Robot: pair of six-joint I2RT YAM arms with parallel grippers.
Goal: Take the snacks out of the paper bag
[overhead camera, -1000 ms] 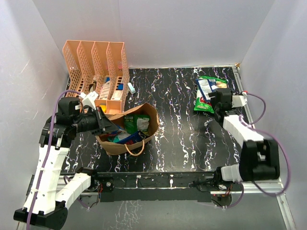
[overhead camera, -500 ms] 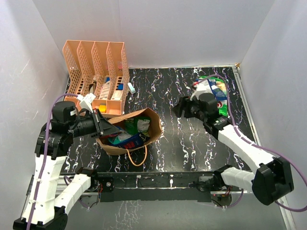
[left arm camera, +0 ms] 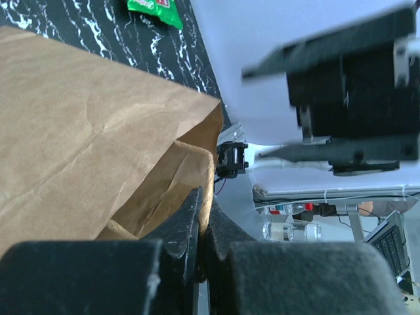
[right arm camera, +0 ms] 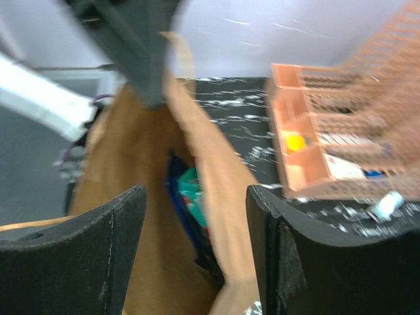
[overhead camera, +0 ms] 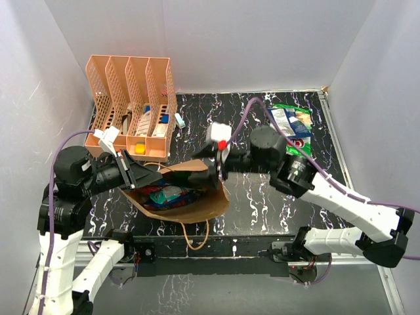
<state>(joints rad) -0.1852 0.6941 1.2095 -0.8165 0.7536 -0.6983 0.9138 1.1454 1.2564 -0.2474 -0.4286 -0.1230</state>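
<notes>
1. The paper bag [overhead camera: 197, 205] is sitting in the lower centre of the top view, near the table's [overhead camera: 262, 190] front edge. Its mouth is gaping toward the overhead camera, and one handle [overhead camera: 197, 233] is trailing toward that edge.
2. Teal and blue snacks [overhead camera: 167, 195] are lying inside the bag.
3. The left gripper [left arm camera: 203, 216] is pinching the bag's rim from the left, with its fingers pressed together on the paper.
4. The right gripper [right arm camera: 193, 216] is hovering at the mouth from the right, with its fingers spread wide and nothing between them.
5. The spread fingers are risking a snag on the paper wall. That could drag the bag, tear the rim or pull it out of the left pinch, and the mouth would then collapse over the packets.
6. Farther back, a green packet [overhead camera: 289, 125] is lying at upper right, already out of the bag, and the orange file organizer [overhead camera: 131, 92] is standing at upper left.
</notes>
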